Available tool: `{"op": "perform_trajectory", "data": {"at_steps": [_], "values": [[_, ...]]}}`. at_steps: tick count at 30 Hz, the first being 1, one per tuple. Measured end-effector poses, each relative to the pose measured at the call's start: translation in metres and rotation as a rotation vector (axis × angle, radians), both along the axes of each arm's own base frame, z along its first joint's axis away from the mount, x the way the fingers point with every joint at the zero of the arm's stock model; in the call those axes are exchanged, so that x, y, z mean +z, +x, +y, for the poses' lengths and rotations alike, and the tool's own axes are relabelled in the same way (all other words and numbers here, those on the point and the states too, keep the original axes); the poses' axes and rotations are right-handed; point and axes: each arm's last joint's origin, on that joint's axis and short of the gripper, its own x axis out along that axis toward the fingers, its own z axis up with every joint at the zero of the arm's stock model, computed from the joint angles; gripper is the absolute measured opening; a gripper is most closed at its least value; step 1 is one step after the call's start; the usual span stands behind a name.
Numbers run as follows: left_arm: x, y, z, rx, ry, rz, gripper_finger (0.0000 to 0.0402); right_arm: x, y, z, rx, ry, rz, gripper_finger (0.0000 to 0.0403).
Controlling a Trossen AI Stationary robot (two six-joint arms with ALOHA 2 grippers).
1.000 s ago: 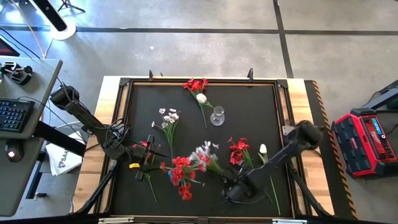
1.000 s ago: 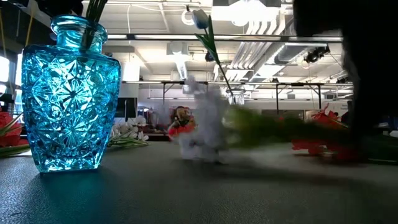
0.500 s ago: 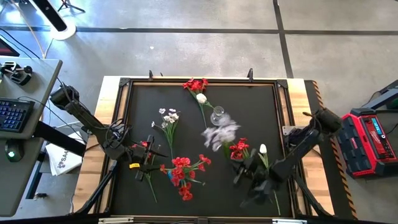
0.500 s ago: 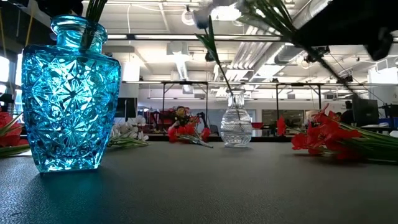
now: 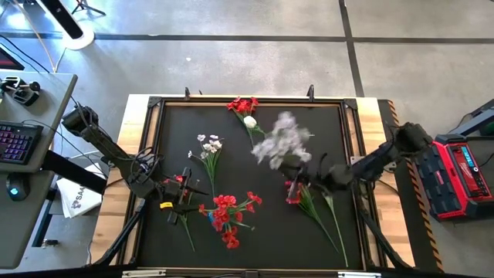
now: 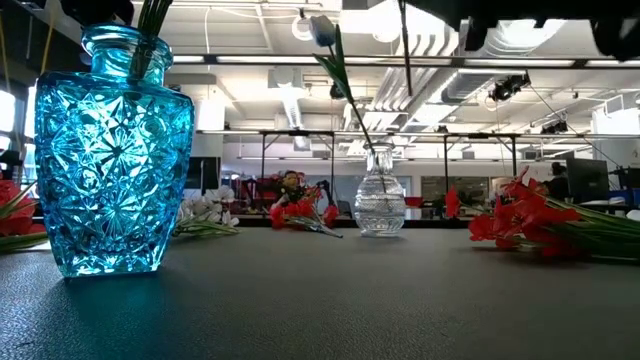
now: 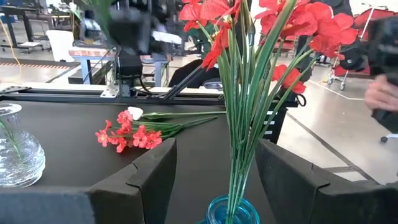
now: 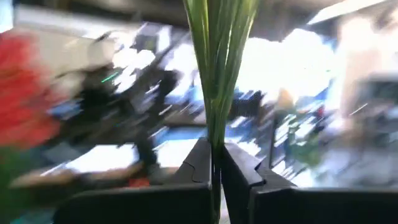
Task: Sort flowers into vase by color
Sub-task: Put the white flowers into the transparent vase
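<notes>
1. The left pincer (image 7: 214, 180), fingers spread, sits at the tabletop's (image 5: 324, 123) left side around the neck of the blue vase (image 6: 110, 150); red flowers (image 7: 261, 25) stand in that vase between the fingers.
2. White sprigs (image 5: 208, 147) and red sprigs (image 5: 228, 212) lie between the two pincers.
3. The clear vase (image 6: 381, 205) stands under the right pincer's load.
4. The right pincer (image 8: 216, 163) pinches a pale-bloomed sprig (image 5: 282, 143) by its stems, raised; more red flowers (image 5: 297, 189) lie just beneath it.
</notes>
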Motion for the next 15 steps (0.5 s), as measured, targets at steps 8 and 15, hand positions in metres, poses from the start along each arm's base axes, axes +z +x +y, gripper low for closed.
{"op": "perform_trajectory", "data": {"at_steps": [8, 15], "values": [[0.001, 0.0, 0.0, 0.0, 0.0, -0.01, 0.0204, 0.002, 0.004, -0.077, -0.122, -0.07, -0.166, 0.0], [0.003, 0.0, 0.0, 0.0, -0.015, -0.027, 0.0204, -0.01, 0.017, -0.117, -0.231, -0.061, -0.13, 0.0]]}}
